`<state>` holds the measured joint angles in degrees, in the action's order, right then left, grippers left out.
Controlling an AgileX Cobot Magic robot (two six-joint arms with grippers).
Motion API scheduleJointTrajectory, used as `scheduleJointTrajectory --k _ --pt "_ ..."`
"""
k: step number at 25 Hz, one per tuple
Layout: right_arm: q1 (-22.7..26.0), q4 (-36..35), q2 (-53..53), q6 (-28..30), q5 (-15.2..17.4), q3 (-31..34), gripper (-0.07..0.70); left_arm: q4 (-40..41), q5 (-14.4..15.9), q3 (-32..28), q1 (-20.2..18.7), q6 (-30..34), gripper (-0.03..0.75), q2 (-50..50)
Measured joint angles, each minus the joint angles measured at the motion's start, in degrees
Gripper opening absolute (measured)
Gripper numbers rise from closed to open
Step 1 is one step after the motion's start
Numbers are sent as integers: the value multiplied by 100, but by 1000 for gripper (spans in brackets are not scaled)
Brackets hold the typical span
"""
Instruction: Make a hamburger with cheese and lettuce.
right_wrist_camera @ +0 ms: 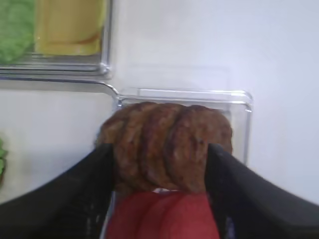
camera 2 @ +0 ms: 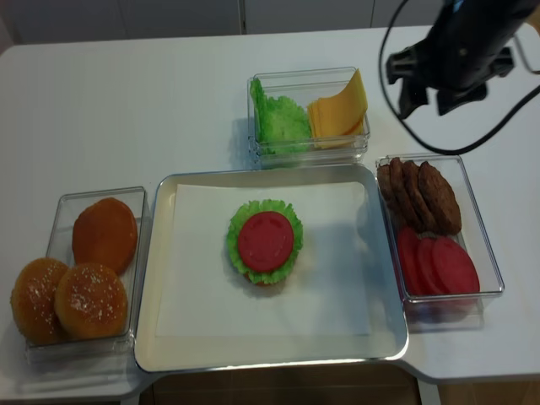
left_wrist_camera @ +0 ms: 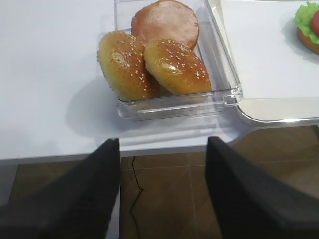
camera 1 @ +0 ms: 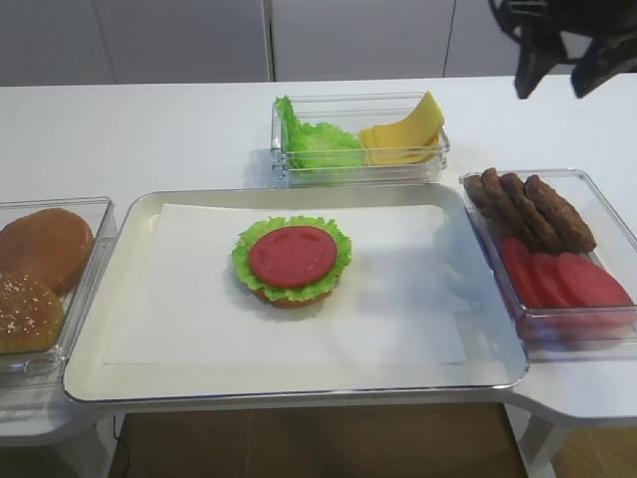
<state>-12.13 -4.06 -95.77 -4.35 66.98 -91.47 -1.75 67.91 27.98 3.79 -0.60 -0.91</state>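
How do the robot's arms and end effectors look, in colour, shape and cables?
The right end effector is black, with two short blocky fingers below a bulky black body. A thin black cable loops beside it. In the right wrist view its fingers are matte black wedges. The left end effector shows the same two dark, flat wedges. No markings are readable.

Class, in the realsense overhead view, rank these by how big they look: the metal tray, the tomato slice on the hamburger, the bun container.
1. metal tray
2. bun container
3. tomato slice, on the hamburger
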Motion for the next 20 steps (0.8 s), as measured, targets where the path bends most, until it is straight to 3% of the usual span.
scheduleJointTrajectory --k 4,8,20 --pt "412 10 278 31 270 0 449 0 0 0 0 0 404 0" --pt "519 46 719 -44 291 342 449 0 0 0 0 0 404 0" --pt "519 153 2927 -298 328 2720 449 0 0 0 0 0 404 0"
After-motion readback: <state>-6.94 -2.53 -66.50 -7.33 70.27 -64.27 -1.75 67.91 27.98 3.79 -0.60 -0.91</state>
